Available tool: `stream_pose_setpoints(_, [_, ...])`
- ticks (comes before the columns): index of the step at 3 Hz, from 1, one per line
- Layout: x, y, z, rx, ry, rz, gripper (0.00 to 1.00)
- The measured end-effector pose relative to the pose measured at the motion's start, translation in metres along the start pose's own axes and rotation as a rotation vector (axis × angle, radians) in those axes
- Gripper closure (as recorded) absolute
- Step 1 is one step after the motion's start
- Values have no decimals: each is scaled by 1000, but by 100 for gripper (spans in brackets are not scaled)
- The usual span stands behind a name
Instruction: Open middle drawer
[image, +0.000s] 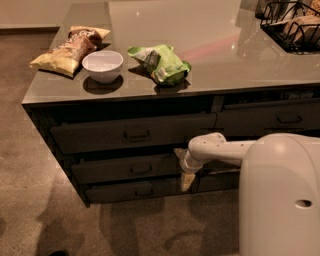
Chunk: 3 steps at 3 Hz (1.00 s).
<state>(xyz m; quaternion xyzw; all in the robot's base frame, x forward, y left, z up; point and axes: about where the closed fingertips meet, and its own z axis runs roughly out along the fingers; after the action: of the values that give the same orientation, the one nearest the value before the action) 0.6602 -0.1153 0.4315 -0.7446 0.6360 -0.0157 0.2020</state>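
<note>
The middle drawer (125, 169) is the dark, flat front of medium height in the left column of the cabinet. It lies between the taller top drawer (100, 135) and the slim bottom drawer (120, 191). Its small loop handle (141, 169) sits at the centre. The front stands about level with its neighbours. My gripper (182, 167) is at the right end of this drawer front, to the right of the handle and apart from it. Its cream fingers (186, 181) are spread one above the other, with nothing between them.
On the countertop (225, 55) are a white bowl (102, 65), a green snack bag (161, 62), a yellow-brown chip bag (67, 47) and a black wire basket (295, 25). More drawers (270, 117) fill the right column. My white body (280, 200) fills the lower right. Brown floor (30, 165) lies to the left.
</note>
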Motion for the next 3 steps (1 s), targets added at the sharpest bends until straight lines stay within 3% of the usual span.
stream_pose_setpoints(1, [2,-19,15,-3,3,23,6])
stream_pose_setpoints(2, [7,-29,22,-8,4,40,27])
stream_pose_setpoints(3, [10,-34,29,-21,5,54,30])
